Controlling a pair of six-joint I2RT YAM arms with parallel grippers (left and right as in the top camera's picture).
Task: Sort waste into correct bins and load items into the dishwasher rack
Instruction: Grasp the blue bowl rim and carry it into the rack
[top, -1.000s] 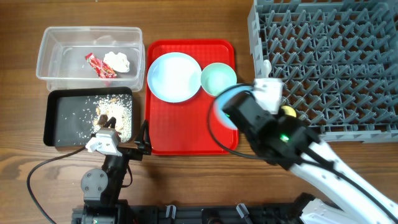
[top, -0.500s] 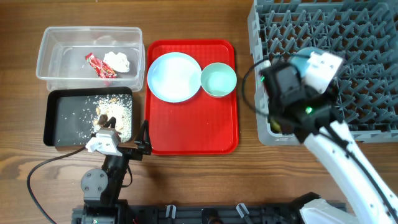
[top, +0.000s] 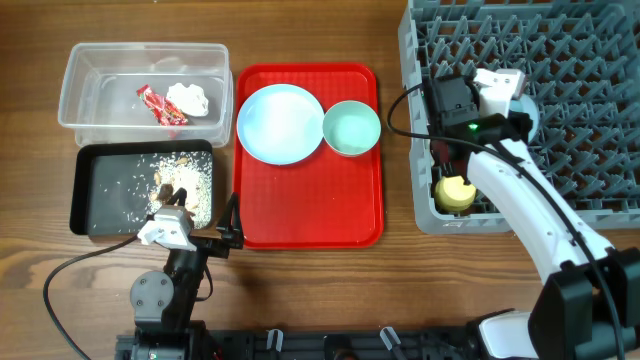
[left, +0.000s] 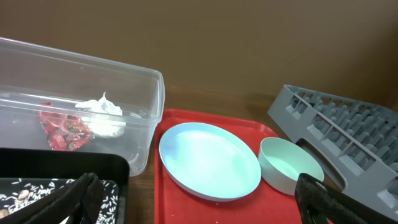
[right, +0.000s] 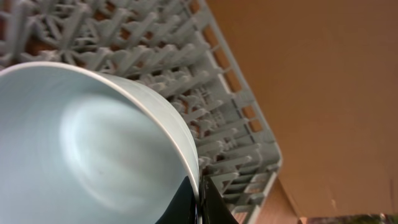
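- The left end effector (left: 196, 204) is held still above the table by the black tray (top: 90, 190), fingers apart.
- The right end effector (right: 200, 198), clamped on the pale blue bowl (right: 93, 143) rim, has swung from the red tray (top: 310, 200) to over the dishwasher rack (top: 580, 60); release remains.

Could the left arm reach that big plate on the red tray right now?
Probably yes. The left gripper is open at the near edge of the red tray, with only bare tray between it and the plate. The right gripper, holding a blue bowl over the rack, is out of the way.
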